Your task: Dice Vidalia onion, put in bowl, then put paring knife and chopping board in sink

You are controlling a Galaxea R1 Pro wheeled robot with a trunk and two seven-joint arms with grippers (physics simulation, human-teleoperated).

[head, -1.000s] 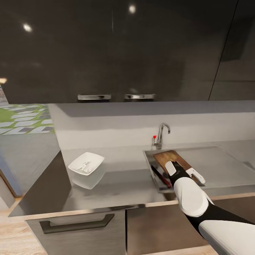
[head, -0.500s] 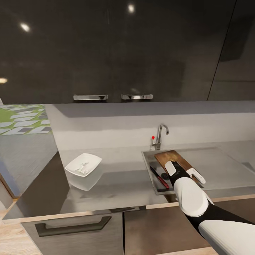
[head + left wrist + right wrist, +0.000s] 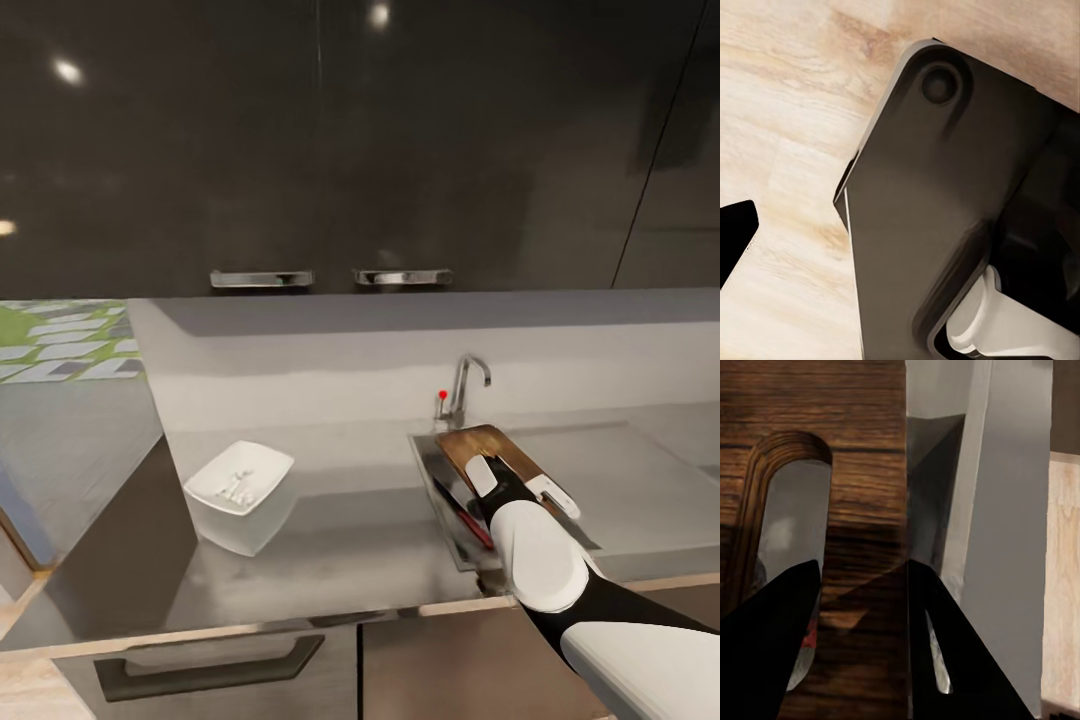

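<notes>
Your right fingers (image 3: 859, 649) seemingly pinch the chopping board (image 3: 485, 448) | board held above sink (image 3: 430, 455) | paring knife (image 3: 468, 517) beneath

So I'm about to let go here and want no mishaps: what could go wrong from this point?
The chopping board hangs from the right hand above the sink, so it may slide or drop hard on release. The paring knife lies just under it and could get struck or pinned. The right hand straddles the board's end; withdrawing might drag it.
</notes>
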